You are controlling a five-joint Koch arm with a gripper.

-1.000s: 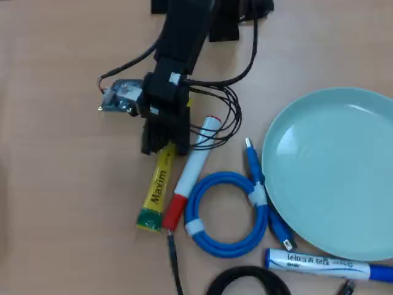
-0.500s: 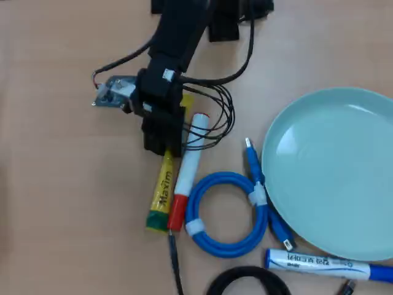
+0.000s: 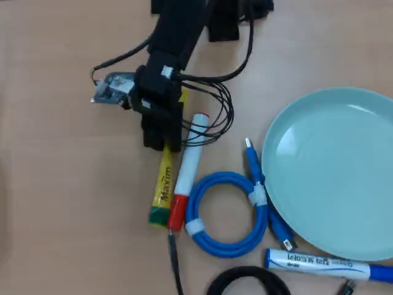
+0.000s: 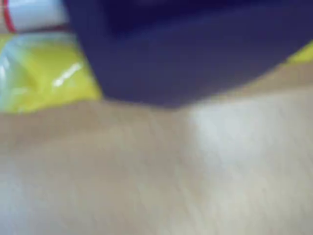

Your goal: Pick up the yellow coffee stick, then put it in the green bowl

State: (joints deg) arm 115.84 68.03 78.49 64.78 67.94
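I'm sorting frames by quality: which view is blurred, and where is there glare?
Wrist view: heavily out of focus, the gripper a dark smear, glare streaks on the yellow coffee stick. Overhead view: fairly sharp, soft even light, faint sheen on the green bowl.

Overhead view: looking straight down from well above the counter (image 3: 61,203), taking in the arm at top, the end effector (image 3: 163,144), the yellow coffee stick (image 3: 163,184), the white marker (image 3: 187,169) and the green bowl (image 3: 331,172) at right. Wrist view: mounted on the arm, very close to the counter (image 4: 171,171), blurred, facing down at its surface. Shared between views: yellow coffee stick (image 4: 44,78), white marker (image 4: 29,14), dark end effector body, surrounding counter.
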